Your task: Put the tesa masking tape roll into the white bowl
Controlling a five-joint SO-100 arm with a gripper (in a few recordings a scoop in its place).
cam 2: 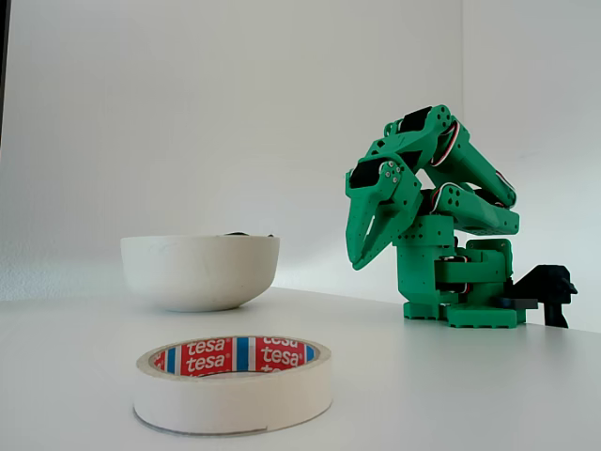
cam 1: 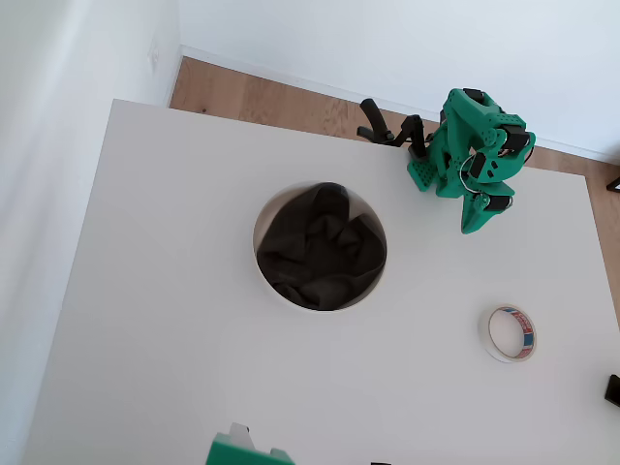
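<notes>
The green arm [cam 2: 441,216] sits folded over its base at the table's far edge, its gripper [cam 2: 362,254] pointing down above the white table [cam 1: 174,368], clear of the surface. The fingers lie close together, nearly closed, with nothing between them. In the overhead view the tape roll [cam 1: 511,333] lies flat well below the gripper, slightly right. The bowl [cam 1: 320,246], lined with dark cloth [cam 1: 320,252], sits to the gripper's left, with bare tabletop between.
</notes>
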